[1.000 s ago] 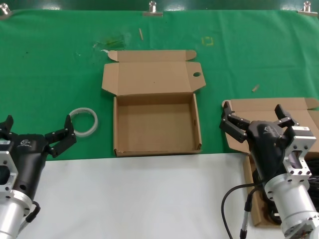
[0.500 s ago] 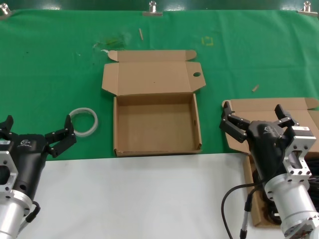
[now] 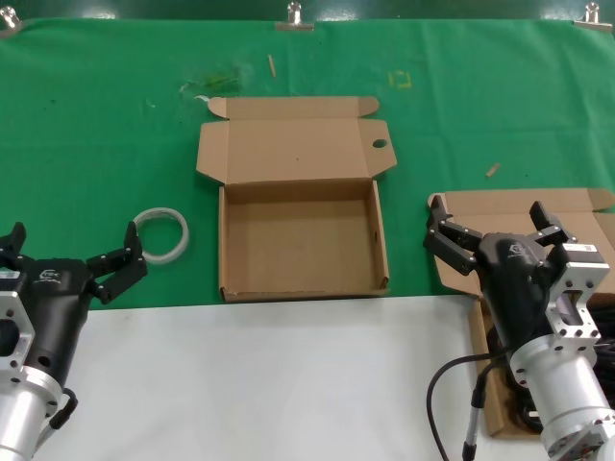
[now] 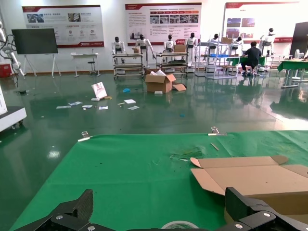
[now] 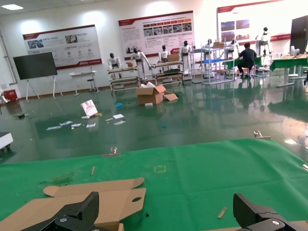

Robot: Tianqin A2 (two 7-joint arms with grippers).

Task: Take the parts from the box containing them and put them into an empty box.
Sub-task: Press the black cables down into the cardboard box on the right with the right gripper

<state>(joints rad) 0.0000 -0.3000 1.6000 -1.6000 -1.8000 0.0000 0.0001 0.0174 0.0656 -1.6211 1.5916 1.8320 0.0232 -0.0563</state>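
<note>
1. Scanning from the left of the head view: the left gripper (image 3: 69, 257) sits at the lower left, fingers spread apart and holding nothing, its arm angled up from the bottom corner. Judged idle. A white tape ring (image 3: 159, 234) lies just beside it on the green cloth (image 3: 96, 144).

2. Centre frame: the empty box (image 3: 300, 240) stands open, lid flap folded back toward the top of the frame, a small round hole (image 3: 379, 144) near the flap's right corner. No contents visible.

3. Right side: the right gripper (image 3: 490, 233) is raised over the lid flap of the box containing the parts (image 3: 500, 206), fingers wide apart, nothing between them. Its arm rises from the lower right corner and covers most of that box.

4. Lower right edge: only part of the black power cords (image 3: 601, 312) shows beside the arm.

5. Handling judgement: the cords are likely light, limp and prone to uncoiling or snagging on the box wall. Best hold is across the thick middle of a bundle, not a single loose strand or the plug.
</note>
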